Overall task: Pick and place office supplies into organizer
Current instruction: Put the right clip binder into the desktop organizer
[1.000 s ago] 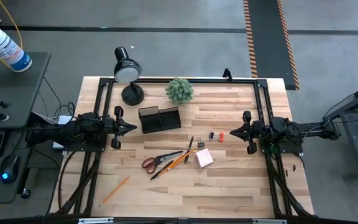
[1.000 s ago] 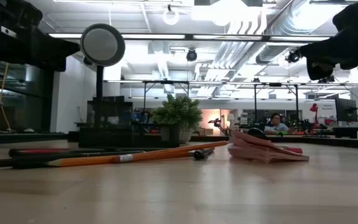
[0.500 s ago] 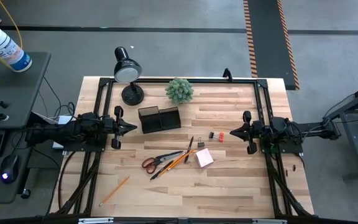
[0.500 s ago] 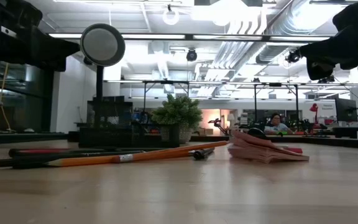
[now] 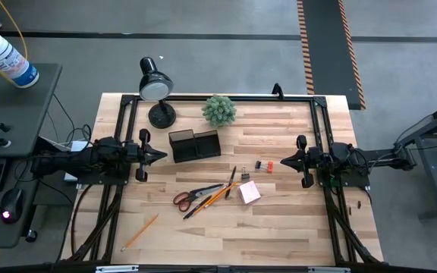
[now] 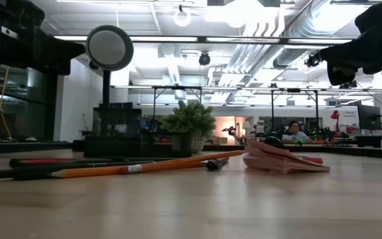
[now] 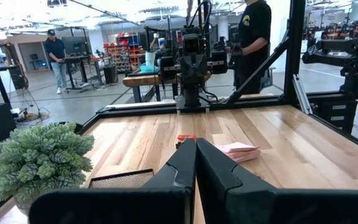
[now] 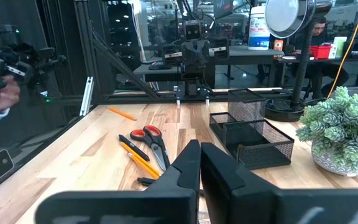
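Note:
The black mesh organizer (image 5: 195, 145) stands at the table's middle, toward the far side. Near it lie orange-handled scissors (image 5: 192, 196), orange pencils (image 5: 217, 194), a black pen (image 5: 232, 180), a pink notepad (image 5: 249, 191) and small red and black pieces (image 5: 263, 164). One loose pencil (image 5: 140, 231) lies toward the near left. My left gripper (image 5: 164, 155) hangs shut above the table, left of the organizer. My right gripper (image 5: 281, 161) hangs shut to the right of the small pieces. In the right wrist view the scissors (image 8: 154, 140) and organizer (image 8: 257, 140) lie ahead of the gripper (image 8: 200, 148).
A black desk lamp (image 5: 156, 87) and a green potted plant (image 5: 219, 110) stand at the far edge behind the organizer. A black frame runs along the table's sides. Bare wood lies near the front edge and at the right. People stand in the room beyond.

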